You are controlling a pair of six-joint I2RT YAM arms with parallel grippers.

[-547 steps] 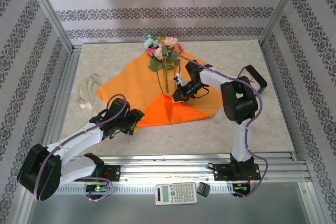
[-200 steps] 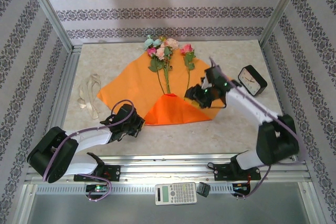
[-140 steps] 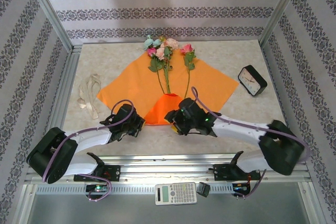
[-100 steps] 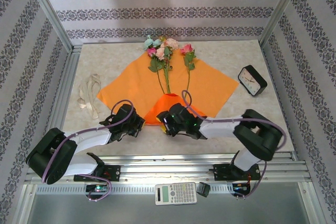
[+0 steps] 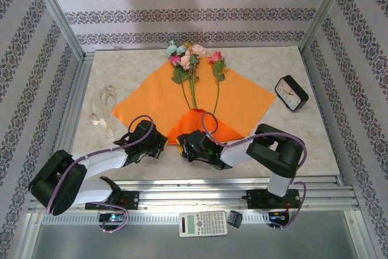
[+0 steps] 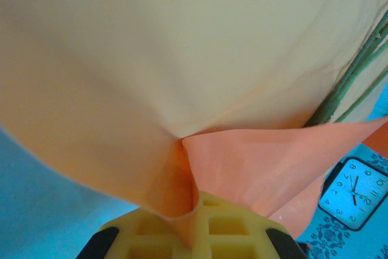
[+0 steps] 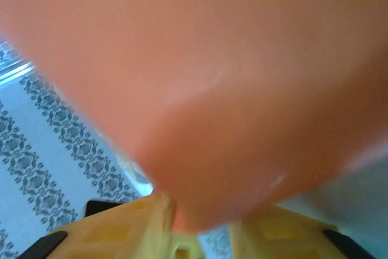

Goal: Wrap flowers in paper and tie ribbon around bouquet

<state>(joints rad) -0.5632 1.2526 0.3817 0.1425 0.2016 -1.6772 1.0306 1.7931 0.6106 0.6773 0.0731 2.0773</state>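
Here, the paper (image 5: 242, 104) lies spread mid-frame in the top view, its lower corner folded up. The flowers (image 5: 191, 59) rest on it, blooms at its upper edge, stems running down toward the fold. The left gripper (image 5: 162, 144), at the fold's lower left, pinches a paper crease. The right gripper (image 5: 183, 145) sits just right of it. Paper drops between its fingers (image 7: 121, 232), but they have yet to clamp. The ribbon (image 5: 100, 110) lies left, apart.

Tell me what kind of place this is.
Probably a robot test cell rather than a florist's: aluminium frame, wallpapered panels, left arm and right arm bolted to a rail.
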